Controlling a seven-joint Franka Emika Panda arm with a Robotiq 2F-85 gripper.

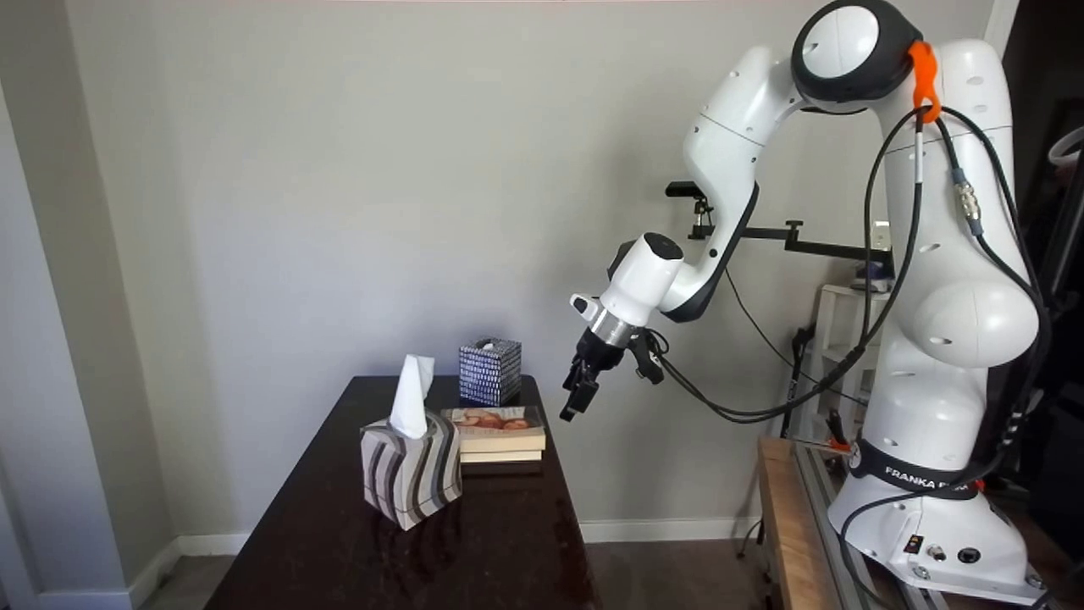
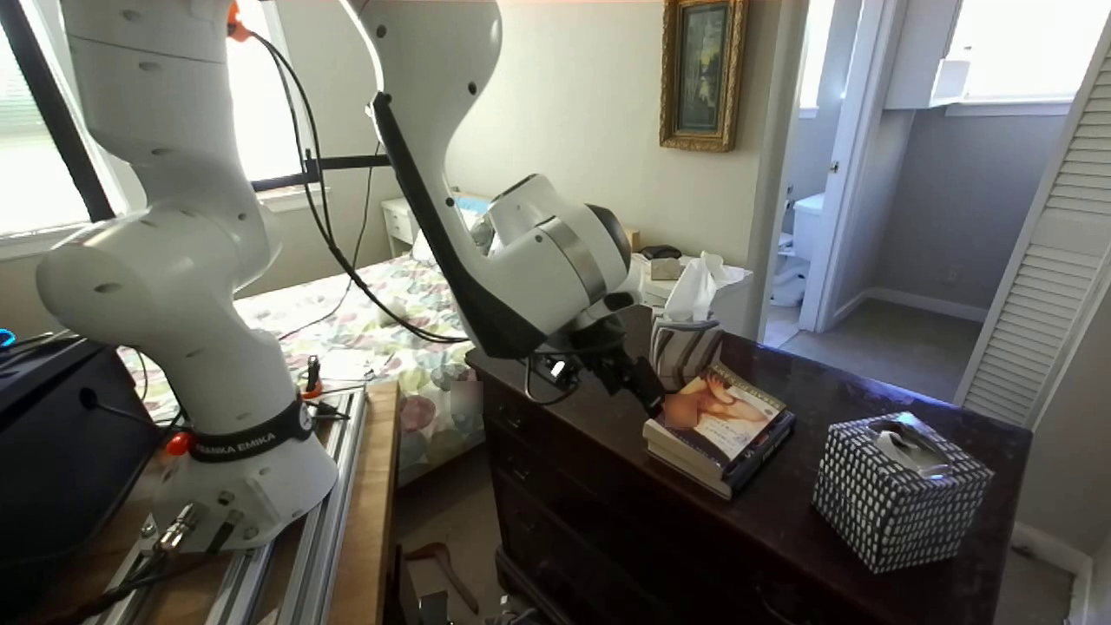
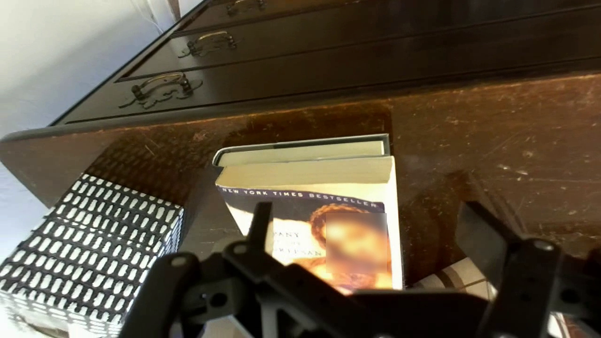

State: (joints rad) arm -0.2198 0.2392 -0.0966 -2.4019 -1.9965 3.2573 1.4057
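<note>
Dark-brown wooden dresser (image 3: 493, 155) carries two stacked, rectangular, cream-paged books (image 3: 303, 206) near its edge; our black two-fingered end effector (image 3: 367, 223) hangs spread wide and empty by them, and lowering it as aligned, we'd risk one fingertip (image 3: 259, 225), overlapping them in the wrist view, jabbing the cover.

"How does the glossy white, jointed robot arm (image 1: 727, 140) stand?"

"Upright from its flared white base (image 1: 944, 529), bent at a round, black-and-white elbow (image 1: 851, 49), then slanting outward and down."

"And the white cylindrical wrist with the silver metal band (image 1: 639, 284)?"

"Tilted, aimed obliquely downward."

"What of the black, two-fingered gripper (image 3: 368, 230)?"

"Raised in the air, its flat black fingers (image 3: 259, 227) spread wide apart."
</note>
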